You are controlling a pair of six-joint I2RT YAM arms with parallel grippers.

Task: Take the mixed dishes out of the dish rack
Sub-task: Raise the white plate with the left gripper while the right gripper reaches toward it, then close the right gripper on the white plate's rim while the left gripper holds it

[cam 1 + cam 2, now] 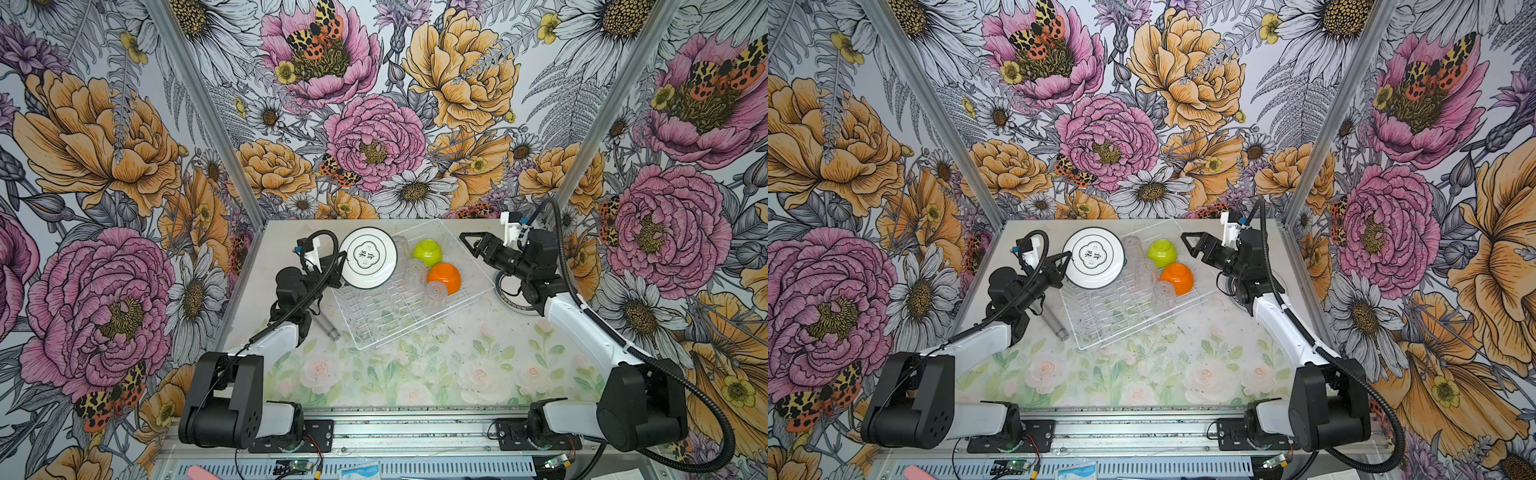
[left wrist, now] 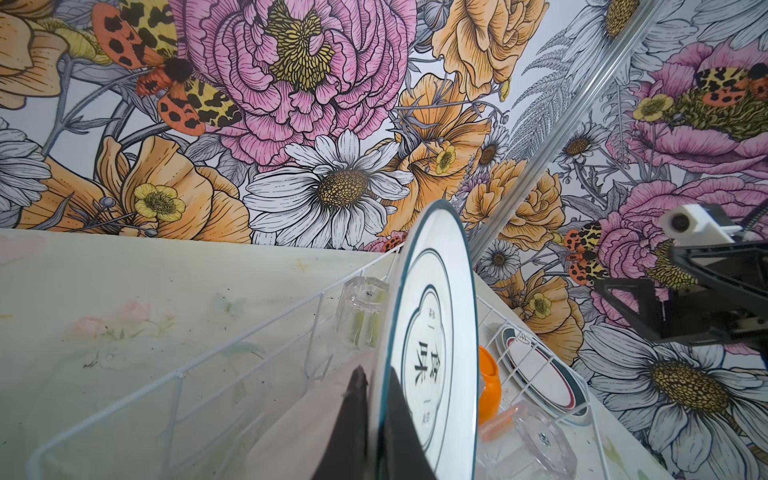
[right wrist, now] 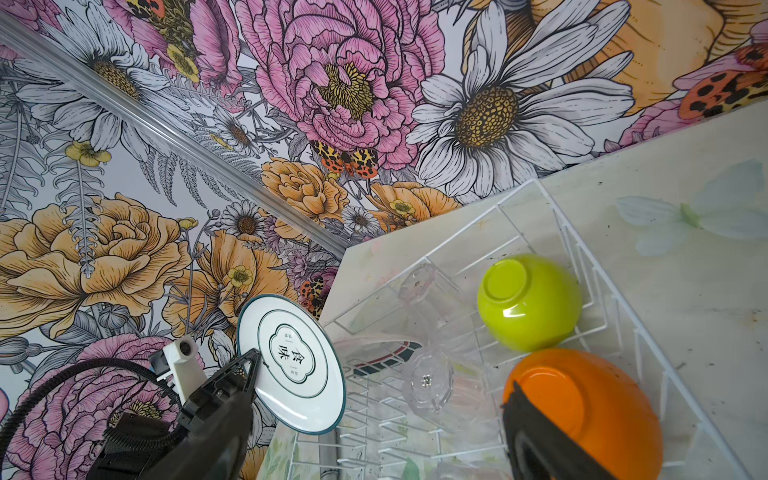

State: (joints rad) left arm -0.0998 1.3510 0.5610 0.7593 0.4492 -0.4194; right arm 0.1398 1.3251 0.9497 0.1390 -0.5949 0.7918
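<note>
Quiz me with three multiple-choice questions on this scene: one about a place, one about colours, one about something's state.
1. Where does the grey metal cylinder lie?
A. On the table beside the dish rack.
B. Inside the rack.
C. Hanging on the wall.

2. What colours are the two bowls in the rack?
A. Red and blue.
B. Both white.
C. Lime green and orange.

3. What state is the dark-rimmed plate in?
A. Lying flat in the rack.
B. Held up, pinched at its rim by the left fingers.
C. Broken in pieces.

Answers: 1 A, it lies outside the wires; 2 C, both colours show plainly; 3 B, the fingers clamp its rim.
</note>
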